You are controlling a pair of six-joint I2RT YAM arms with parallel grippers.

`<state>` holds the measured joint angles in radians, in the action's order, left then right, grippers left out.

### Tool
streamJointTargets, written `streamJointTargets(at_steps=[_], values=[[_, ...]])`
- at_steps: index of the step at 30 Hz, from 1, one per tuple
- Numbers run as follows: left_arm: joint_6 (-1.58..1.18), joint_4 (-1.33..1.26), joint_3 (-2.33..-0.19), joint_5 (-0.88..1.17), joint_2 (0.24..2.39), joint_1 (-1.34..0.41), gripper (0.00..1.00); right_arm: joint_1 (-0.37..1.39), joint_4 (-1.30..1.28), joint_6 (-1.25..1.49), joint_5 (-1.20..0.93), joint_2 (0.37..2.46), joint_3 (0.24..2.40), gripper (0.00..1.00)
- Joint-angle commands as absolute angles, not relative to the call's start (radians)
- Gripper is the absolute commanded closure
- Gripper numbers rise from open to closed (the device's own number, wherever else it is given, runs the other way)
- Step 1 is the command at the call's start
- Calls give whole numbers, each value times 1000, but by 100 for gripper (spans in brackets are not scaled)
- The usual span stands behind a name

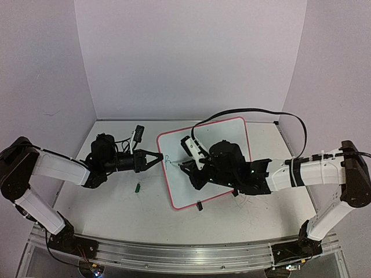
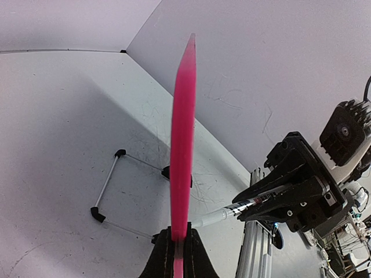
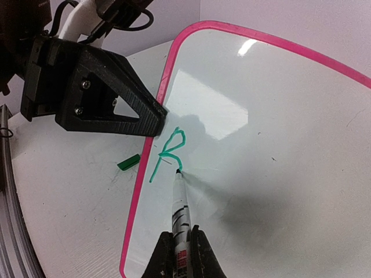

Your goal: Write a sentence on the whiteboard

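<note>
The whiteboard (image 1: 223, 132), white with a pink frame, stands tilted on the table. My left gripper (image 1: 159, 157) is shut on its left edge; in the left wrist view the board (image 2: 182, 127) shows edge-on, rising from between that gripper's (image 2: 178, 246) fingers. My right gripper (image 3: 181, 249) is shut on a marker (image 3: 181, 211), whose tip touches the board (image 3: 278, 116). Of the sentence there is only one green mark (image 3: 168, 150), shaped like an R, right at the tip. The right gripper (image 1: 188, 165) hangs over the board's left half.
A green marker cap (image 1: 137, 187) lies on the table left of the board. A small black device (image 1: 138, 134) sits near the back wall. The board's wire stand (image 2: 107, 191) rests behind it. A black cable (image 1: 261, 112) arcs over the right arm.
</note>
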<state>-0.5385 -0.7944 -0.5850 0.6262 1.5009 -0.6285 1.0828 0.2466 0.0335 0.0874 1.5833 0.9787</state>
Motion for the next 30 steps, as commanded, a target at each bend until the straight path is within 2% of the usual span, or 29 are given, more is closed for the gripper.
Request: streamJointTargets(at_steps=[1, 30], values=[[-523, -814, -613, 634, 1471, -629, 100, 1077, 242, 53, 81, 1573, 968, 100], [-519, -808, -620, 639, 1474, -629, 100, 1102, 247, 67, 41, 1630, 998, 100]])
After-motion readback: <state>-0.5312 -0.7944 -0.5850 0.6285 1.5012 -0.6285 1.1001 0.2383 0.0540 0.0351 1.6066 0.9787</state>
